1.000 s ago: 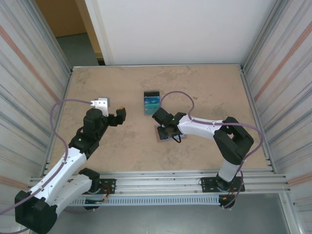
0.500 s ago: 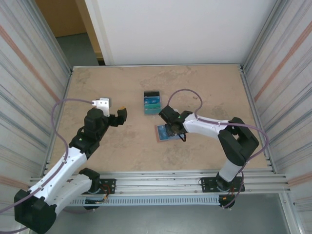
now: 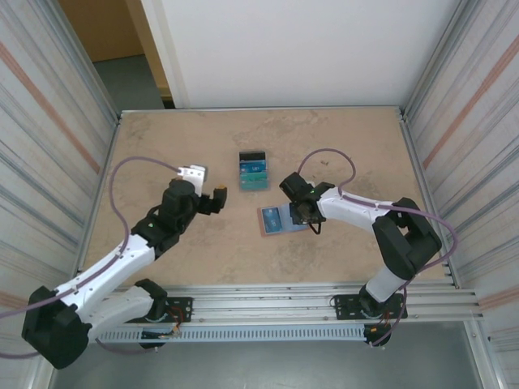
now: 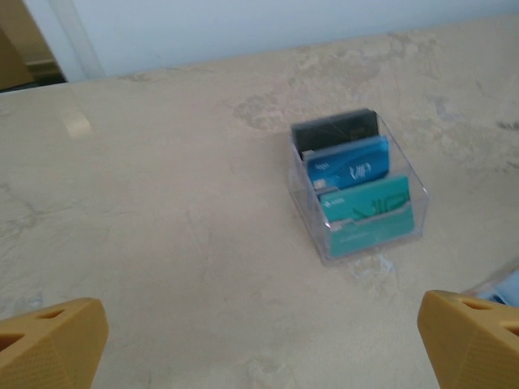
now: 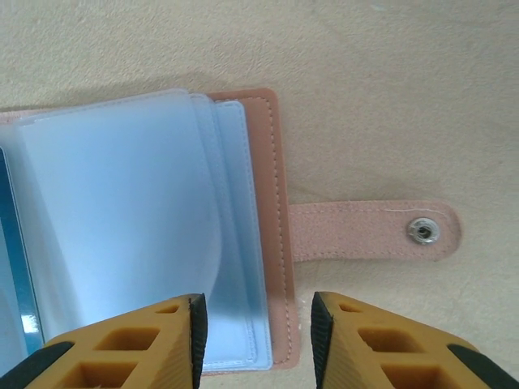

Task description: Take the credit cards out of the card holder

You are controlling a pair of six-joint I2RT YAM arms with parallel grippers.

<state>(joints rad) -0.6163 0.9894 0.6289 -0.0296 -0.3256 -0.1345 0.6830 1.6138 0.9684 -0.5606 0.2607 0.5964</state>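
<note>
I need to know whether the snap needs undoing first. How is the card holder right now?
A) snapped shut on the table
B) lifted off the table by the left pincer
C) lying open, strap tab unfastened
C: in the right wrist view the card holder lies open on the table with its clear sleeves fanned, and the strap tab lies flat beside it, its snap bare.
</note>
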